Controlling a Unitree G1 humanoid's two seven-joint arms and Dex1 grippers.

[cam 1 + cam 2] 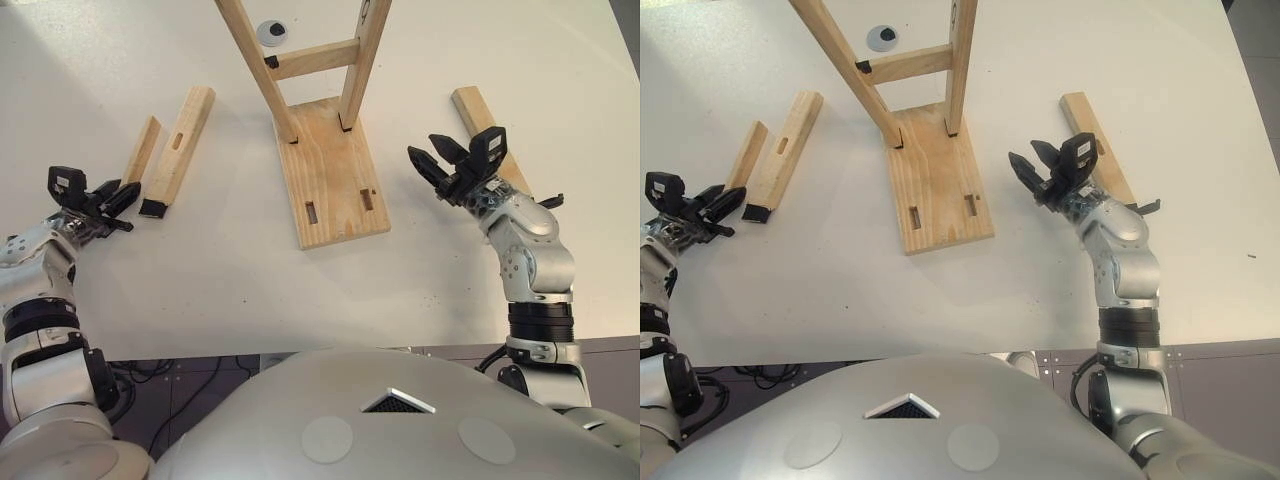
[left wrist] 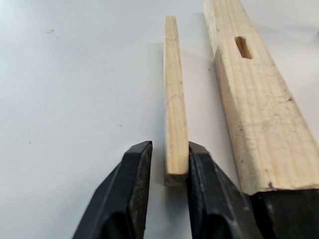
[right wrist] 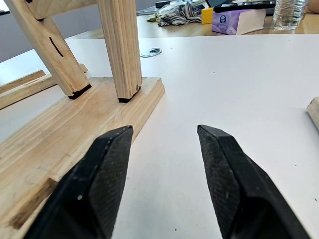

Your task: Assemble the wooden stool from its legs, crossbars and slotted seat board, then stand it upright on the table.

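beside the seat board, right jaws gape; left jaws straddle crossbar

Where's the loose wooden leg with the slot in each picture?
Left eye view: the loose slotted wooden leg lies upper left, left of the wooden seat board.
Right eye view: upper left again.
Left wrist view: leg beside the thin wooden crossbar between the left gripper's fingers.
Right wrist view: probably the pale strip beyond the seat board.
Shared landmark: that crossbar alongside.
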